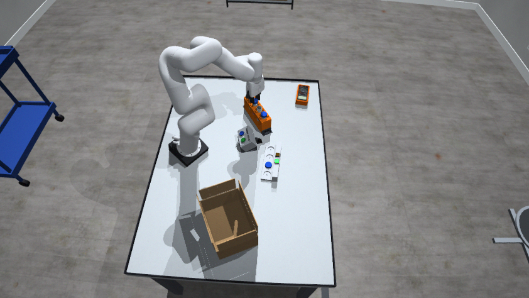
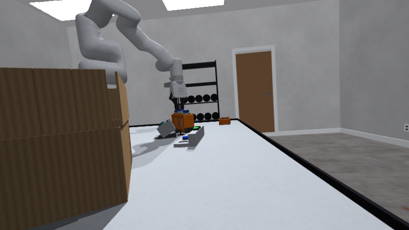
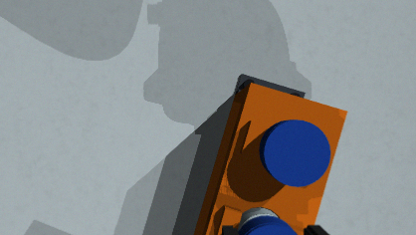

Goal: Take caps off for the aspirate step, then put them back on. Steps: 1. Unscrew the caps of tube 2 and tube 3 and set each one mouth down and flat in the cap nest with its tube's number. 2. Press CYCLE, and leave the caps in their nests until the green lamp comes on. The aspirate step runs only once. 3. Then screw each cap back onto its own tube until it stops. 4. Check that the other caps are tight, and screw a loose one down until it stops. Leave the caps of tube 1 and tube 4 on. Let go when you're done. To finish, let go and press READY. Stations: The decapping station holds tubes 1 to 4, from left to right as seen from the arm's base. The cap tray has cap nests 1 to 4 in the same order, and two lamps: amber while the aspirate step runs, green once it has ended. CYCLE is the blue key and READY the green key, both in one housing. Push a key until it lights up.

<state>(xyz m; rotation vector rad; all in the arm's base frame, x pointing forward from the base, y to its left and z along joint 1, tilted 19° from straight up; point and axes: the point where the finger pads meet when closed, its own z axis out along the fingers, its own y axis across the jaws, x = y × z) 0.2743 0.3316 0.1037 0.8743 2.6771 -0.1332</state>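
The orange decapping station (image 1: 257, 114) stands at the far side of the table and also shows in the wrist view (image 3: 269, 164). My gripper (image 1: 254, 100) is straight above it, shut on a blue cap (image 3: 261, 230) at the grey mouth of tube 2. The cap of tube 1 (image 3: 296, 151) is on. Tube 3 (image 1: 259, 108) is uncapped, and the cap of tube 4 (image 1: 263, 114) is on. A blue cap (image 1: 268, 165) lies in nest 3 of the white cap tray (image 1: 271, 161). The green lamp (image 1: 276, 161) is lit. The key housing (image 1: 247, 139) holds the blue (image 1: 241, 132) and green (image 1: 243, 140) keys.
An open cardboard box (image 1: 227, 218) stands at the near end of the table. An orange meter (image 1: 302, 94) lies at the far right corner. A blue cart (image 1: 18, 122) stands on the floor to the left.
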